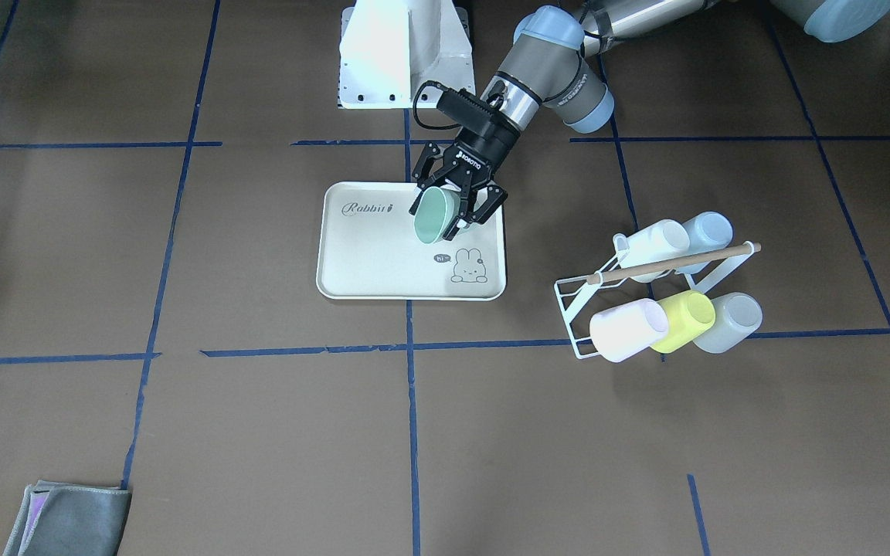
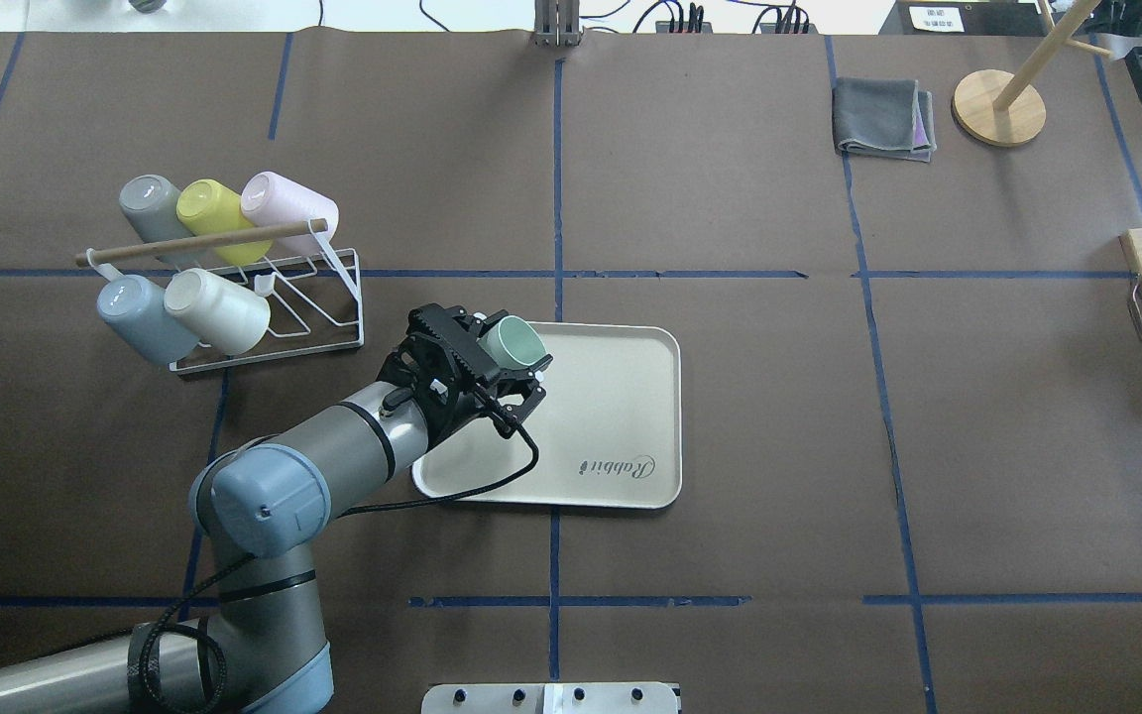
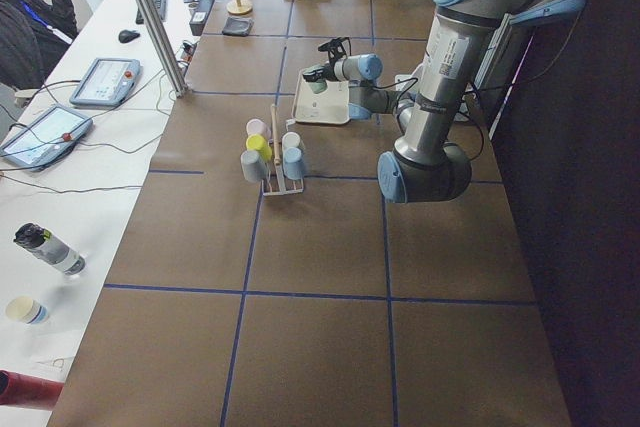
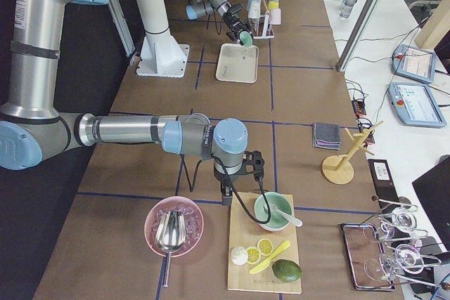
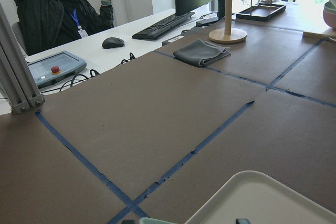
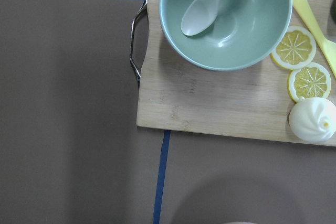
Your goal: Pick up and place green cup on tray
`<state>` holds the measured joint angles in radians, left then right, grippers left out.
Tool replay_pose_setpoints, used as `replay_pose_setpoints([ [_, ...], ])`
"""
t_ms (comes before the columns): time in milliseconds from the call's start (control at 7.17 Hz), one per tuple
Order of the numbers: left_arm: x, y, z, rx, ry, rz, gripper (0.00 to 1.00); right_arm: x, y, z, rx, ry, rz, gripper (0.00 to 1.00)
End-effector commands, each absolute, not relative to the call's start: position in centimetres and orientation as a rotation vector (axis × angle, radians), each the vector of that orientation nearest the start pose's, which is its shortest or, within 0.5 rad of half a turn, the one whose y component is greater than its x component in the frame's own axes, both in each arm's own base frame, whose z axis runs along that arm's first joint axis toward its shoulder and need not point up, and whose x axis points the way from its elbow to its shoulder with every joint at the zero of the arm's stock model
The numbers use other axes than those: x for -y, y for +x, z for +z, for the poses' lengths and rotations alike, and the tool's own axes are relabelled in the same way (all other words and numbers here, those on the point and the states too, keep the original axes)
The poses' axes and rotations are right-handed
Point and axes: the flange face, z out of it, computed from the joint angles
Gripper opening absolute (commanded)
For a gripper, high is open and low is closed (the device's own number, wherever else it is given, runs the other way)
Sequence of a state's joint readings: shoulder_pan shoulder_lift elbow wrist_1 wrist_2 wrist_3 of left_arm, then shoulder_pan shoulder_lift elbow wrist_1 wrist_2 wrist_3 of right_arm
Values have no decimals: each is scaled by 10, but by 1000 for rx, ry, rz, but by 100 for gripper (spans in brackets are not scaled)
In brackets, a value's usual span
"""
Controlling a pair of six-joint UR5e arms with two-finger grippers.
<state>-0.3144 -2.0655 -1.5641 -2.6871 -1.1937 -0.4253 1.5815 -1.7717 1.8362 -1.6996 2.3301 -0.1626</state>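
My left gripper [image 1: 456, 205] is shut on the green cup [image 1: 435, 215], a pale mint tumbler. It holds the cup tilted on its side, over the tray's [image 1: 383, 266] corner nearest the robot and the cup rack. In the overhead view the green cup [image 2: 514, 342] shows its open mouth, in the left gripper [image 2: 492, 365] above the cream tray [image 2: 611, 426] with the "Rabbit" script. The left wrist view shows mostly the table, with a tray corner [image 5: 262, 198] at the bottom edge. My right gripper [image 4: 235, 182] hangs over a cutting board far to the right. It is open.
A white wire rack [image 2: 264, 322] with a wooden handle holds several cups on their sides, among them a yellow-green cup [image 2: 209, 206]. A grey cloth [image 2: 883, 119] and a wooden stand [image 2: 999, 99] lie far right. A cutting board [image 6: 210, 103] bears a green bowl [image 6: 226, 19].
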Motion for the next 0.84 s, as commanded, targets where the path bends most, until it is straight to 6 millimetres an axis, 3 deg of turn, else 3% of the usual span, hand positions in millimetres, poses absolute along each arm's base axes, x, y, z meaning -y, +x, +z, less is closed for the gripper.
replay_pose_setpoints([
  [0,354,577,254,-1004,1272,352,67,401,69,632,760,4,-120,100],
  [279,349,590,258,-999,1257,367,67,401,69,632,762,5,-121,100],
  [418,349,598,242,-1013,1267,354,67,401,69,632,762,5,-121,100],
  [697,346,613,243,-1002,1253,287,67,401,69,632,762,5,-121,100],
])
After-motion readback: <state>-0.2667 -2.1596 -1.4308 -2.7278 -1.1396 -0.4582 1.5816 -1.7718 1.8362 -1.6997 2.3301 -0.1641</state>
